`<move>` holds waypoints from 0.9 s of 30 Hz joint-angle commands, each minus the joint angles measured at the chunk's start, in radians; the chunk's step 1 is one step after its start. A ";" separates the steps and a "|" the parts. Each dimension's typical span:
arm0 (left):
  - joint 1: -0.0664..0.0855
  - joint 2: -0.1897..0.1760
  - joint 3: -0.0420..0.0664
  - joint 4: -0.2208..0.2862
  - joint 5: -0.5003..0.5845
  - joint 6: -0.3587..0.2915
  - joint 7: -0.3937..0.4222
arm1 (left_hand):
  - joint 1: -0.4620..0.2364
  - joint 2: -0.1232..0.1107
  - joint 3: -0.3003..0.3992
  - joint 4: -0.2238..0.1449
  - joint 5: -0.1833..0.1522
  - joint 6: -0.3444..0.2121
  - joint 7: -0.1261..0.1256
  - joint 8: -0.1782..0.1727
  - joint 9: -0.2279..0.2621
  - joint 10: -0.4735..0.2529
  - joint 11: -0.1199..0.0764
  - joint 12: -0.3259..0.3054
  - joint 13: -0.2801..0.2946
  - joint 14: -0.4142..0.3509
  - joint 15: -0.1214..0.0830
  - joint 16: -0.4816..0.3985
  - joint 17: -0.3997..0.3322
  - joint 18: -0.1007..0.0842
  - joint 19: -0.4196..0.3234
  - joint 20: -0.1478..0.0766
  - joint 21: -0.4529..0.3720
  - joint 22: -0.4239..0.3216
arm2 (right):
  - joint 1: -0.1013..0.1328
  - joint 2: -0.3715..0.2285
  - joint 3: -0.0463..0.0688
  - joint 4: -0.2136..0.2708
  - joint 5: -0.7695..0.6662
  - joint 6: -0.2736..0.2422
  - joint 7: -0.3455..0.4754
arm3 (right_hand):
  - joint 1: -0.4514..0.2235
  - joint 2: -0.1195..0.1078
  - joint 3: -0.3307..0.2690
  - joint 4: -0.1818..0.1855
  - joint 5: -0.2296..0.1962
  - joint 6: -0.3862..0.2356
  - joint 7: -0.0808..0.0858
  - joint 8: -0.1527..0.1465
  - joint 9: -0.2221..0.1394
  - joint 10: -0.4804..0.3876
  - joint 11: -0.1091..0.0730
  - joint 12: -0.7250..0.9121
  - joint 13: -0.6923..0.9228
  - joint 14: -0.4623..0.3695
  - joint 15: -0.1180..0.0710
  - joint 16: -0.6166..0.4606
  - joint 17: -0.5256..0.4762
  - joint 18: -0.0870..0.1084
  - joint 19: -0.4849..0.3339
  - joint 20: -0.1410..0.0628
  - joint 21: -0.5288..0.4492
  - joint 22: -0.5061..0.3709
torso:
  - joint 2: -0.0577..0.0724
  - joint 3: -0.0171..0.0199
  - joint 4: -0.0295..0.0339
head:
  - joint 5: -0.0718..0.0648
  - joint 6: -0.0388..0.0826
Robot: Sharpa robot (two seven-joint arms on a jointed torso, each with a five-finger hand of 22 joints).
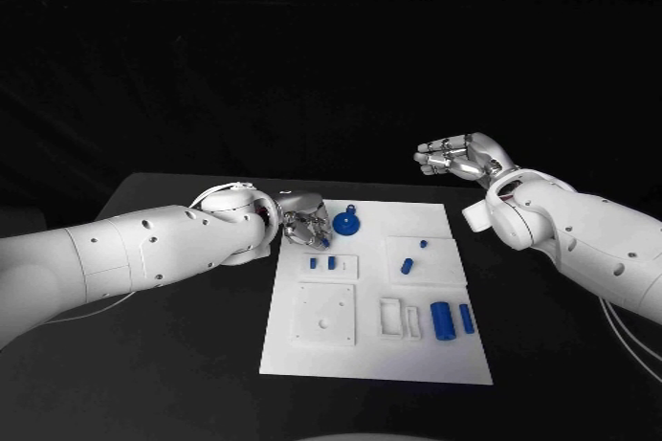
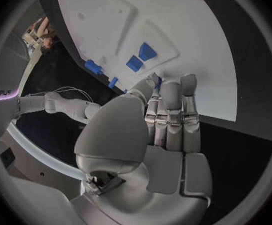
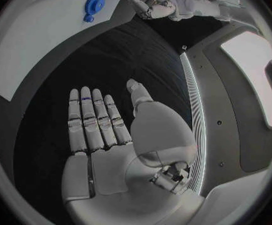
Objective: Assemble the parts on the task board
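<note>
Hovering nearly closed on a small blue part, the left hand [image 1: 305, 230] has the round blue plastic gear [image 1: 346, 222] just beside its fingertips; light, rigid, best pinched by its rim

Left hand [image 2: 167, 135] nearly closed, fingers [image 2: 171, 105] curled, holding small blue part, tips over edge of white task board [image 2: 192, 45]. Blue parts [image 2: 140, 57] on board just beyond fingertips.

Head camera looking down, wrist cameras close behind hands, sharing task board [image 1: 375, 297]
</note>
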 commanded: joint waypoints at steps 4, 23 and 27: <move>-0.002 0.006 -0.007 -0.004 0.001 0.015 0.001 | 0.005 0.000 0.000 -0.004 -0.001 -0.006 0.004 0.002 0.001 -0.004 0.000 0.003 0.001 -0.005 -0.003 -0.001 -0.001 0.013 -0.006 -0.001 0.006 0.020 | -0.001 -0.001 0.001 0.003 -0.007 0.008 0.004 | -0.008 -0.003 0.000 0.008 0.002 -0.003 -0.002 -0.006 -0.001 -0.006 -0.002 -0.005 0.000 -0.006 -0.002 -0.003 -0.002 0.015 -0.006 0.000 0.001 -0.002 | 0.000 0.0004 0.0005 | -0.001 -0.002; -0.002 0.024 -0.020 -0.010 -0.003 0.032 -0.005 | 0.002 0.005 -0.002 0.001 -0.007 0.003 0.002 0.003 0.002 0.005 -0.003 0.003 0.001 -0.005 -0.005 -0.004 -0.002 0.012 -0.007 -0.002 0.006 0.019 | -0.002 0.001 0.001 0.002 -0.007 0.014 0.003 | -0.006 -0.002 0.002 0.009 0.001 -0.003 -0.002 -0.006 -0.001 -0.006 -0.002 -0.005 0.000 -0.006 -0.002 -0.003 -0.001 0.015 -0.006 0.000 0.001 -0.002 | 0.000 -0.0001 0.0004 | -0.005 -0.004; -0.002 0.027 -0.020 -0.013 -0.015 0.054 -0.019 | 0.003 0.007 -0.006 0.002 -0.008 0.008 0.000 0.003 0.002 0.008 -0.005 0.004 0.001 -0.006 -0.006 -0.004 -0.002 0.010 -0.007 -0.003 0.005 0.018 | -0.003 0.003 0.001 0.001 -0.007 0.015 0.003 | -0.006 -0.002 0.002 0.009 0.001 -0.003 -0.002 -0.006 -0.001 -0.006 -0.002 -0.005 0.000 -0.006 -0.002 -0.003 -0.001 0.015 -0.006 0.000 0.001 -0.002 | 0.000 0.0005 -0.0002 | -0.004 -0.005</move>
